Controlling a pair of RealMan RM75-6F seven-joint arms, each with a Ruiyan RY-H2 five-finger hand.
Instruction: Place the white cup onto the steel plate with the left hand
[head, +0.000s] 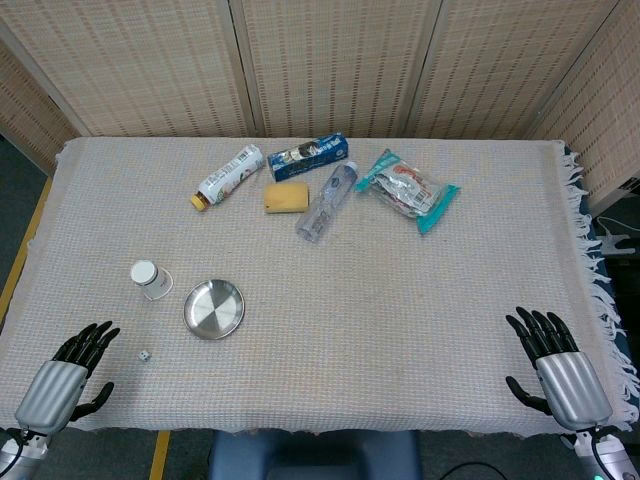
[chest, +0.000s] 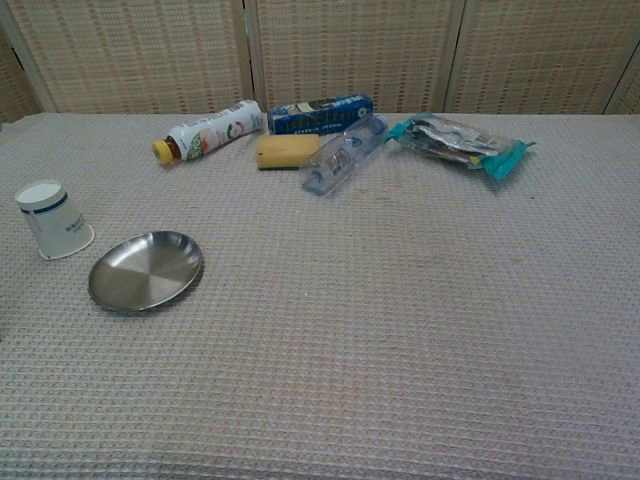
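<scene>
At the near left corner of the table (head: 420, 330), the left hand (head: 62, 383) hovers with fingers spread and released, grasping nothing. A small die (head: 144, 355) lies just right of it on the woven cloth. Farther in, the white cup (head: 151, 279) stands upside down, wide rim on the cloth, just left of the steel plate (head: 214, 309) and apart from it; the chest view shows a gap between cup (chest: 53, 220) and plate (chest: 146, 270).

Along the far side, a row of goods runs left to right: a white bottle (head: 224, 177) with a yellow cap lying on its side, a yellow sponge (head: 286, 196) beside it, a blue box (head: 308, 156) just behind the sponge, a clear bottle (head: 327, 202) lying tilted against the sponge's right end, and a snack bag (head: 409, 189) with teal edges.

At the near right corner, the right hand (head: 553, 367) hovers with fingers spread and released, holding nothing, well apart from every object.
</scene>
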